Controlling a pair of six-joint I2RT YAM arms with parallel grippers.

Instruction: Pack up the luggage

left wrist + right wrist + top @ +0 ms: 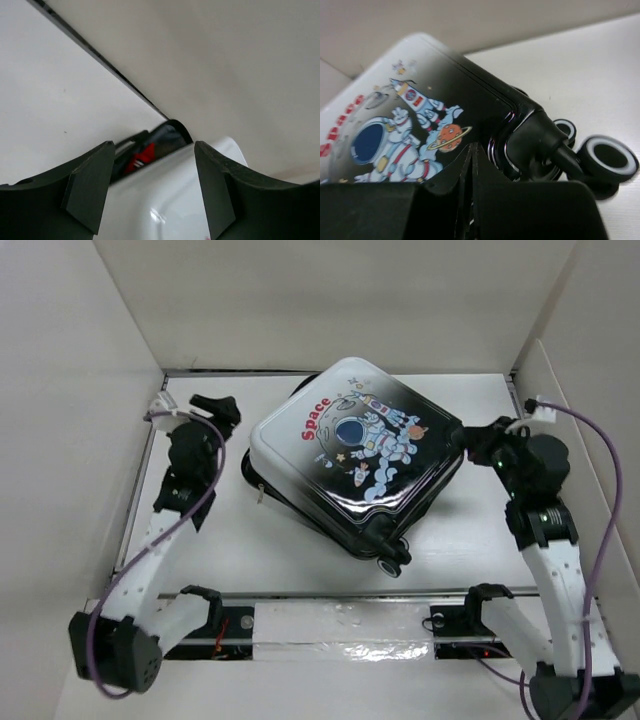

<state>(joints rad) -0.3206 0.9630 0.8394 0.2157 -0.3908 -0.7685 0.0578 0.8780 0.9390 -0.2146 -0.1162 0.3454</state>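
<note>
The step in hand is judged to be the closing of the lid, and it would be done best if the left end effector (152, 192) were brought down flat on the white corner of the luggage (355, 455) and pressed evenly. The right end effector (471, 167) should steady the opposite corner so that the case is not pushed across the desk (250, 550). Anything caught in the seam should be tucked in before pressure is applied.

The left end effector is spread about halfway. Nothing is held in it. The white shell is seen below and between its two fingers (90, 187), which point nearly level, clear of that corner and to its left. No contact can be made out in the left wrist view.

The right end effector is pressed together and nothing is pinched in it. Its tip is held high at the black corner of the shell, just beside the wheels (610, 157). Whether the shell is actually touched cannot be told, since the tip is partly hidden by the end effector's own body.

Beyond the left fingers a dark gap is seen between the two shells, and something red (140, 157) shows in it, possibly a packed item. The lid is therefore judged not fully shut at that corner.

The luggage lies flat in the middle of the desk, turned like a diamond. Its printed astronaut side faces up and its wheels are turned towards the arm bases, with one arm at either side corner.
</note>
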